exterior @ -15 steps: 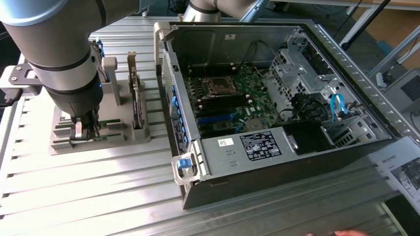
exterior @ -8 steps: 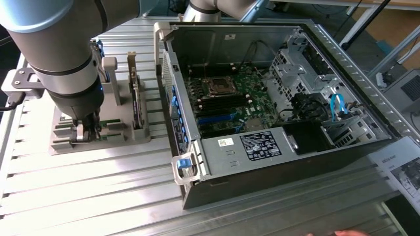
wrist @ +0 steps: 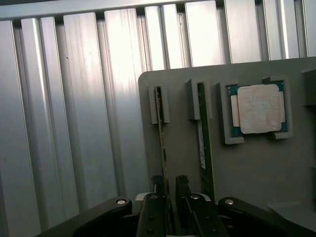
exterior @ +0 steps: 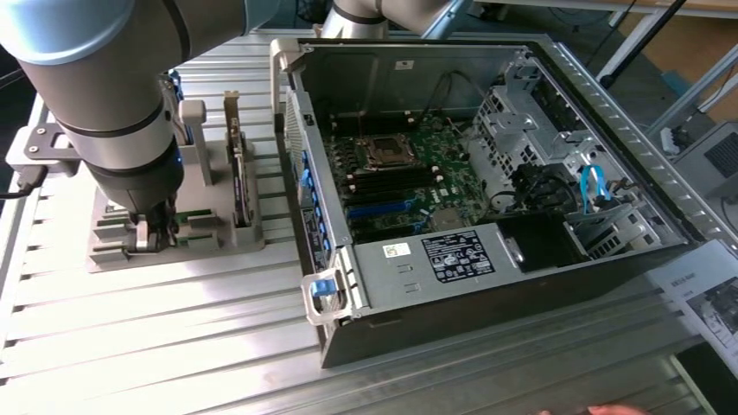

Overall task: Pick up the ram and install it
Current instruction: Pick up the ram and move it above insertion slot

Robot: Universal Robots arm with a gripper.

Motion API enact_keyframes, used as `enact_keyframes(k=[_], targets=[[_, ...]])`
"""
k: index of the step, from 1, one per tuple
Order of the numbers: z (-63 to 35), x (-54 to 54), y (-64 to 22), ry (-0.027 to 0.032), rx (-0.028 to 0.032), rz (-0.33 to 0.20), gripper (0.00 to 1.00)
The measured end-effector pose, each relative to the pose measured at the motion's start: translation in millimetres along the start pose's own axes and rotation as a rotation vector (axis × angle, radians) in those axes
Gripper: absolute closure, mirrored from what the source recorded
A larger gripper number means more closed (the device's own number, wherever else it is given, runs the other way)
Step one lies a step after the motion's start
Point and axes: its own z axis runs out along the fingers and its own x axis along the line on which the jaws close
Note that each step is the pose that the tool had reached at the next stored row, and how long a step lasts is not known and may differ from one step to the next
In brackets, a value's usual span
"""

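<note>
Jaws: we see them low over the grey holder (exterior: pixel 213 252), slightly spread, one on each side of the ram (wrist: pixel 162 133). A thin dark gap shows between them, and we cannot see them pressing the stick.
Ram: it stands on edge in a slot of the holder. Its middle sits between the jaws and one end runs straight ahead of them.
Second stick (wrist: pixel 202 138): just beside the jaws and outside them, it stands parallel to the ram in the next slot.
Processor (wrist: pixel 257 108): it lies flat in a square pocket of the holder, ahead of the jaws and past the second stick.
Card (exterior: pixel 238 177): dark and upright in the holder, it is near the jaws on the side facing the case (exterior: pixel 392 65).
Case: open, it lies on the bench (exterior: pixel 173 337) well apart from the jaws, with its motherboard (exterior: pixel 403 181) exposed.
Arm (exterior: pixel 110 104): we see it reaching straight down to the jaws.
</note>
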Motion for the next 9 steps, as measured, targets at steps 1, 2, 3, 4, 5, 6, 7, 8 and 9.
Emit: enact_keyframes(k=[1, 2, 3, 4, 5, 6, 7, 8, 9], targets=[[0.6, 0.0, 0.0, 0.0, 0.0, 0.0, 0.76], [1.2, 0.1, 0.0, 0.0, 0.0, 0.0, 0.76], [1.9, 0.1, -0.1, -0.0001, 0.0, 0.0, 0.76], [2.5, 0.1, -0.1, 0.0, 0.0, 0.0, 0.76], [2.9, 0.1, 0.0, 0.0, -0.0001, 0.0, 0.76], [3.2, 0.1, -0.1, 0.0001, -0.0001, 0.0, 0.76], [3.3, 0.1, -0.1, 0.0002, -0.0002, 0.0, 0.76], [3.4, 0.1, -0.1, 0.0001, -0.0002, 0.0, 0.76], [3.4, 0.1, -0.1, 0.0001, -0.0001, 0.0, 0.76]])
